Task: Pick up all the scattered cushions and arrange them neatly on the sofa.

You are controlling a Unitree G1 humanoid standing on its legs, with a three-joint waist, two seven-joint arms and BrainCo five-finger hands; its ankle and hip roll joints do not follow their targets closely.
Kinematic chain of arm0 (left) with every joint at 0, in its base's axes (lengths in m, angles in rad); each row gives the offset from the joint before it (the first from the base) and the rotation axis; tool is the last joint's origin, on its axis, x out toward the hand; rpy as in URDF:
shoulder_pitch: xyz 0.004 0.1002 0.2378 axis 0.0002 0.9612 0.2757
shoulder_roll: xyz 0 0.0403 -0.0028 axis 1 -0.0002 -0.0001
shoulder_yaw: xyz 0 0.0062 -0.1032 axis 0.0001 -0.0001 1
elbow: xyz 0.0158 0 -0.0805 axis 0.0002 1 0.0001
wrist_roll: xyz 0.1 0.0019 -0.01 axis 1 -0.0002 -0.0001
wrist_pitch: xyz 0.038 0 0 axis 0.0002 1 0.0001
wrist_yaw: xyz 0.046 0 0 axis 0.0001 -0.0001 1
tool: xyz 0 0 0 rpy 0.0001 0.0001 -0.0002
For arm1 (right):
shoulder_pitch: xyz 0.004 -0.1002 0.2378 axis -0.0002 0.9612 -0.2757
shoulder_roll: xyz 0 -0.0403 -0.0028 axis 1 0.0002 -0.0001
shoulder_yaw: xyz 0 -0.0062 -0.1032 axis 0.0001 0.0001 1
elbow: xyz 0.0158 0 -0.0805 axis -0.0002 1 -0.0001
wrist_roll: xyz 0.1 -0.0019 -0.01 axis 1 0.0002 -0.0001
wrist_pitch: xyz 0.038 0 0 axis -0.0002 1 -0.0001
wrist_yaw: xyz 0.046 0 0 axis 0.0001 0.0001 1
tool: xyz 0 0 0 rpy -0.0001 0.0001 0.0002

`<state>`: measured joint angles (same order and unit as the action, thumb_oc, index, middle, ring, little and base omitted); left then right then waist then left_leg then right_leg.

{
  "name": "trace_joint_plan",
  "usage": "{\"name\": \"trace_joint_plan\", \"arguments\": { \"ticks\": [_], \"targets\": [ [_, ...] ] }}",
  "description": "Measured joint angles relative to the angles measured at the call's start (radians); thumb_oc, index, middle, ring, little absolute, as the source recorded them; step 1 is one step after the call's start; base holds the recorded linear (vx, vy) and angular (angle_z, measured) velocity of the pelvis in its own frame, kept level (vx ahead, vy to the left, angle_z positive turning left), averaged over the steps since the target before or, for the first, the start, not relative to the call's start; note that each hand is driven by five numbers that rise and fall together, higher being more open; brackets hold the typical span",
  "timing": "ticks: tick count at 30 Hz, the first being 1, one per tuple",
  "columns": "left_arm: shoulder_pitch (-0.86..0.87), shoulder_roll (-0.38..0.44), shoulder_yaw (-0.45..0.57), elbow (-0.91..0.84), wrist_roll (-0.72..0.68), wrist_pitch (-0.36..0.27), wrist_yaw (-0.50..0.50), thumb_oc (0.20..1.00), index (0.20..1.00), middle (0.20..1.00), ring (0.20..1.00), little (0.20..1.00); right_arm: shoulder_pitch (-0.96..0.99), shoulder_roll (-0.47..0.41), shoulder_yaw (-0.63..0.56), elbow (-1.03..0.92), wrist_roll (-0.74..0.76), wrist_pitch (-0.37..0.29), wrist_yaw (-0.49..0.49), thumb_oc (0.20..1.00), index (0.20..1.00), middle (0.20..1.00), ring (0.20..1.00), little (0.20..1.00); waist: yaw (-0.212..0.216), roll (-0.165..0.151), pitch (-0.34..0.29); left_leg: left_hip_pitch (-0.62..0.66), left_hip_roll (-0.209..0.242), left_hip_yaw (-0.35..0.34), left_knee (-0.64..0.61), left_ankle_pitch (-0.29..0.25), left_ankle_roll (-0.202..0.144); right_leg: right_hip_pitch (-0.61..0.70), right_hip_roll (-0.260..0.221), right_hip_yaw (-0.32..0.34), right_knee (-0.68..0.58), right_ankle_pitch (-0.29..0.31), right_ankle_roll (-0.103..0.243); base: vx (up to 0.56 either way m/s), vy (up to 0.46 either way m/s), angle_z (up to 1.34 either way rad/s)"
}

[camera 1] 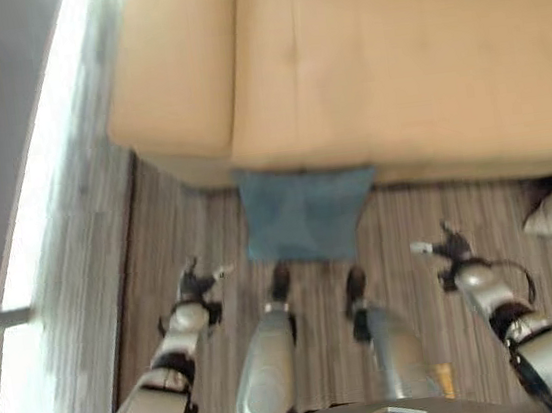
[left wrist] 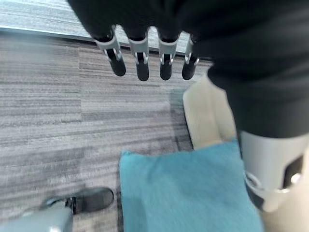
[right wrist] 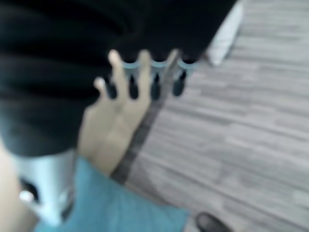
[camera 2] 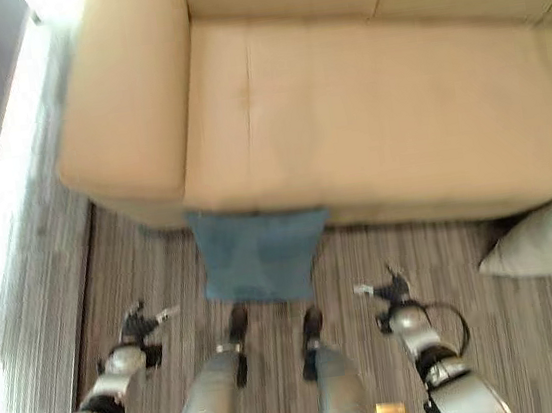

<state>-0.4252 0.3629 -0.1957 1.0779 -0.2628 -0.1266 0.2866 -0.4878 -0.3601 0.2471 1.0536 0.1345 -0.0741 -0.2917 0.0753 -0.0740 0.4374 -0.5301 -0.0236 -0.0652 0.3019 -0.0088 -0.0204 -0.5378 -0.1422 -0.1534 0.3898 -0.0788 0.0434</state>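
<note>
Square blue cushion [camera 1: 304, 212] (soft, matte) against smooth beige sofa [camera 1: 410, 69]

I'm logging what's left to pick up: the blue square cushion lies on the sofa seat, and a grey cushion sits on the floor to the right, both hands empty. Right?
Not quite. The blue square cushion is on the striped floor, leaning against the front of the beige sofa, as the left eye view shows. The grey cushion is on the floor to the right, and the left hand and right hand are empty.

Grey striped floor [camera 1: 429, 218]; bright light strip [camera 1: 44, 164] along its left edge.
</note>
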Motion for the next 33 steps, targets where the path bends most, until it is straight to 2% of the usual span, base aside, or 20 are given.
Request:
{"name": "trace_joint_plan", "arguments": {
  "ticks": [1,5,6,7,9,11,14,17,20,23,29,33],
  "targets": [
    [-0.024,0.002,0.001,-0.005,-0.005,-0.001,0.003,1.0,1.0,1.0,1.0,1.0,-0.03,0.0,0.004,-0.019,0.003,-0.002,-0.005,1.0,1.0,1.0,1.0,1.0,-0.001,0.001,0.017,-0.018,-0.011,0.002,0.014,-0.001,0.0,-0.02,-0.007,0.003,0.013,-0.005,0.004,-0.09,0.044,0.12],
    [-0.109,0.046,-0.037,-0.061,-0.048,-0.019,0.029,1.0,1.0,1.0,1.0,1.0,-0.123,-0.047,0.007,-0.067,0.031,-0.015,-0.071,1.0,1.0,1.0,1.0,1.0,-0.011,0.002,0.026,-0.253,-0.024,0.009,0.144,-0.017,0.009,-0.253,-0.021,0.031,0.144,-0.023,0.003,-0.09,0.053,0.04],
    [-0.17,0.052,-0.037,-0.068,-0.067,-0.023,0.034,1.0,1.0,1.0,1.0,1.0,-0.173,-0.048,0.0,-0.074,0.04,-0.013,-0.081,1.0,1.0,1.0,1.0,1.0,-0.019,-0.001,0.071,-0.276,-0.029,0.015,0.175,-0.015,0.008,-0.279,-0.032,0.035,0.18,-0.019,-0.003,-0.1,0.105,0.08],
    [-0.176,0.051,-0.037,-0.076,-0.074,-0.025,0.04,1.0,1.0,1.0,1.0,1.0,-0.18,-0.047,0.003,-0.087,0.042,-0.011,-0.088,1.0,1.0,1.0,1.0,1.0,-0.024,-0.001,0.071,-0.293,-0.029,0.016,0.189,-0.019,0.011,-0.297,-0.034,0.037,0.194,-0.022,-0.001,-0.05,0.063,-0.02],
    [-0.216,0.057,-0.064,-0.116,-0.079,-0.045,0.073,1.0,1.0,1.0,1.0,1.0,-0.202,-0.058,0.0,-0.143,0.042,-0.029,-0.138,1.0,1.0,1.0,1.0,1.0,-0.032,-0.009,0.038,-0.418,-0.031,0.034,0.256,-0.048,0.021,-0.425,-0.036,0.063,0.249,-0.044,0.0,-0.02,0.035,-0.18],
    [-0.29,0.062,-0.063,-0.139,-0.078,-0.054,0.091,1.0,1.0,1.0,1.0,1.0,-0.261,-0.057,-0.009,-0.162,0.04,-0.036,-0.162,1.0,1.0,1.0,1.0,1.0,-0.052,-0.008,0.066,-0.496,-0.033,0.04,0.302,-0.047,0.028,-0.498,-0.037,0.075,0.284,-0.037,0.0,0.0,0.071,-0.05],
    [-0.374,0.037,-0.126,-0.145,-0.068,-0.061,0.158,1.0,1.0,1.0,1.0,1.0,-0.274,-0.044,0.003,-0.149,0.04,-0.044,-0.22,1.0,1.0,1.0,1.0,1.0,-0.063,-0.02,0.06,-0.59,-0.033,0.062,0.362,-0.078,0.037,-0.603,-0.038,0.106,0.341,-0.058,-0.003,0.04,0.067,-0.11],
    [-0.461,0.047,-0.137,-0.132,-0.073,-0.061,0.171,1.0,1.0,1.0,1.0,1.0,-0.336,-0.05,-0.001,-0.141,0.041,-0.05,-0.242,1.0,1.0,1.0,1.0,1.0,-0.096,-0.022,0.062,-0.713,-0.033,0.083,0.418,-0.088,0.043,-0.732,-0.038,0.129,0.384,-0.056,0.01,0.03,0.061,-0.11],
    [-0.503,0.049,-0.146,-0.106,-0.088,-0.056,0.172,1.0,1.0,1.0,1.0,1.0,-0.363,-0.057,-0.008,-0.142,0.051,-0.051,-0.263,1.0,1.0,1.0,1.0,1.0,-0.115,-0.022,0.067,-0.736,-0.028,0.102,0.409,-0.086,0.047,-0.766,-0.035,0.147,0.373,-0.042,0.012,0.02,0.022,-0.13],
    [-0.559,0.063,-0.146,-0.105,-0.111,-0.057,0.201,1.0,1.0,1.0,1.0,1.0,-0.372,-0.117,-0.024,-0.154,0.073,-0.055,-0.288,1.0,1.0,1.0,1.0,1.0,-0.117,-0.023,0.057,-0.805,-0.028,0.102,0.398,-0.084,0.046,-0.838,-0.029,0.147,0.361,-0.038,0.013,0.05,0.024,-0.04],
    [-0.559,0.084,-0.128,-0.128,-0.066,-0.053,0.307,1.0,1.0,1.0,1.0,1.0,-0.37,-0.121,-0.043,-0.171,0.08,-0.079,-0.326,1.0,1.0,1.0,1.0,1.0,-0.115,-0.022,0.052,-0.846,-0.017,0.107,0.396,-0.086,0.043,-0.884,-0.018,0.152,0.36,-0.037,0.011,0.05,0.014,-0.03],
    [-0.558,0.092,-0.115,-0.144,-0.069,-0.052,0.303,1.0,1.0,1.0,1.0,1.0,-0.374,-0.122,-0.043,-0.174,0.081,-0.088,-0.328,1.0,1.0,1.0,1.0,1.0,-0.112,-0.021,0.045,-0.849,-0.018,0.106,0.378,-0.079,0.04,-0.889,-0.016,0.151,0.342,-0.03,0.01,0.01,0.006,0.0]
  ]
}}
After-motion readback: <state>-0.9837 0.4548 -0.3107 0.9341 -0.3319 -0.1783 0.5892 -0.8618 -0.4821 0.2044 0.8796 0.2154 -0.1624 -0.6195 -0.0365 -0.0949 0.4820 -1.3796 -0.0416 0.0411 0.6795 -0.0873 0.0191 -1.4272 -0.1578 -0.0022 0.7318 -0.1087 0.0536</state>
